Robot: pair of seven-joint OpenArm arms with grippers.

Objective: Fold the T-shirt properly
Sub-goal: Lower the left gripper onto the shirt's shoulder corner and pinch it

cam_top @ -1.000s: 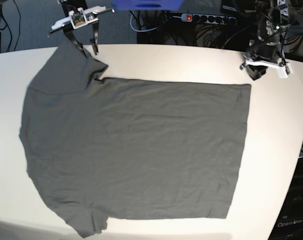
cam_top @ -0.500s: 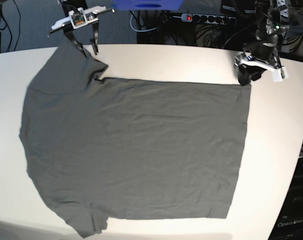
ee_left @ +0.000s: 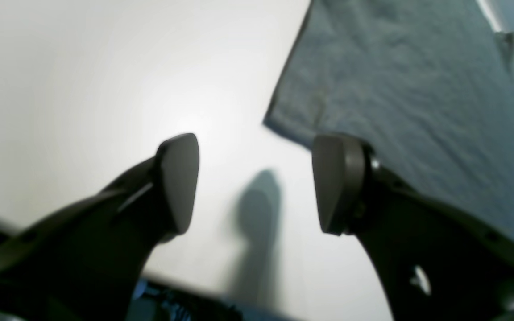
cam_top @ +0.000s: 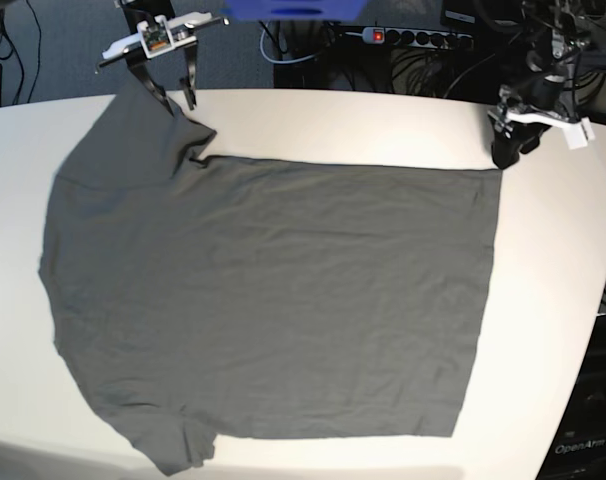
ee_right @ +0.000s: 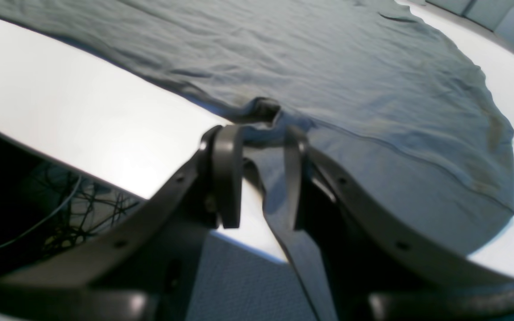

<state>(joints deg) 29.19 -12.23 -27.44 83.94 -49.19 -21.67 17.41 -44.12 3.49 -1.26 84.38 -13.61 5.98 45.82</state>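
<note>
The dark olive-grey T-shirt (cam_top: 273, 290) lies spread flat on the white table (cam_top: 363, 125), with its collar end to the left and its hem to the right. My right gripper (cam_top: 178, 102) stands at the far left sleeve. In the right wrist view a fold of the T-shirt (ee_right: 350, 67) runs up between the fingers of the right gripper (ee_right: 261, 178), which is open around it. My left gripper (cam_top: 505, 152) hovers just off the far hem corner. In the left wrist view the left gripper (ee_left: 257, 183) is open and empty, with the corner of the T-shirt (ee_left: 417, 89) just beyond its fingertips.
The table's far edge runs close behind both grippers. Past it lie a power strip (cam_top: 418, 38) and tangled cables on a dark floor. A blue object (cam_top: 293, 8) shows at the top. Bare table (cam_top: 553, 300) borders the hem on the right.
My left gripper has opened wide. It swung in toward the hem corner, then drew back slightly to the right. The T-shirt and the right gripper have not moved.
</note>
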